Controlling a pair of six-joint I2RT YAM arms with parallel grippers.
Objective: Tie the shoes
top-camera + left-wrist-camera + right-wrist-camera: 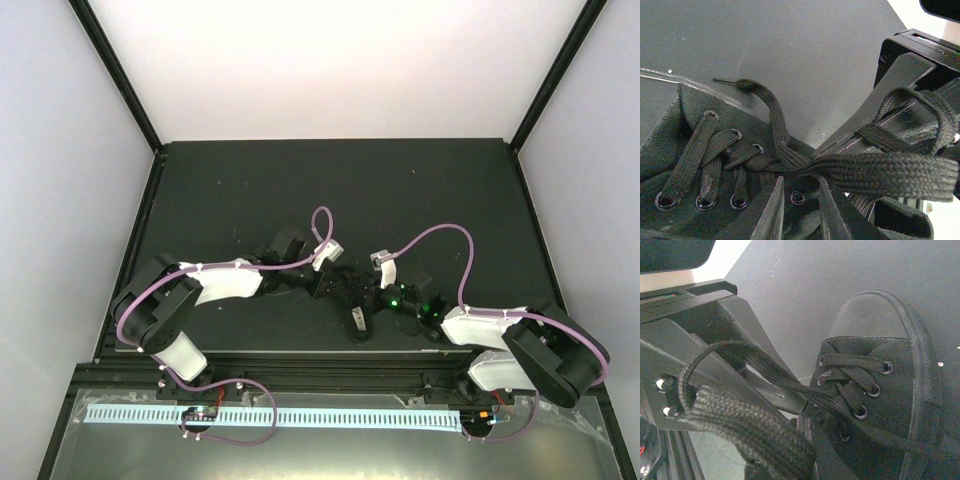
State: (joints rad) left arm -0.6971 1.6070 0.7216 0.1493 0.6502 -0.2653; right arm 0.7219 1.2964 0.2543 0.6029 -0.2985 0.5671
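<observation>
The black shoe (357, 312) lies on the dark mat between both grippers. In the left wrist view its laced eyelets (690, 150) fill the lower left. My left gripper (800, 180) (335, 285) is open over the shoe's tongue, with the lace crossing just above its tips. A thick lace strand (880, 175) runs right from the crossing. A free lace end (747, 85) rests on the mat. In the right wrist view the shoe's toe (875, 315) points up. My right gripper (816, 412) (375, 295) looks shut at the lace crossing. A lace loop (730, 347) arches over the left gripper's fingers.
The dark mat (300, 190) covers the table, with white walls and black frame posts (115, 70) around it. A metal rail with a pale strip (280, 415) runs along the near edge. The mat's pale edge (920, 25) shows behind the right gripper.
</observation>
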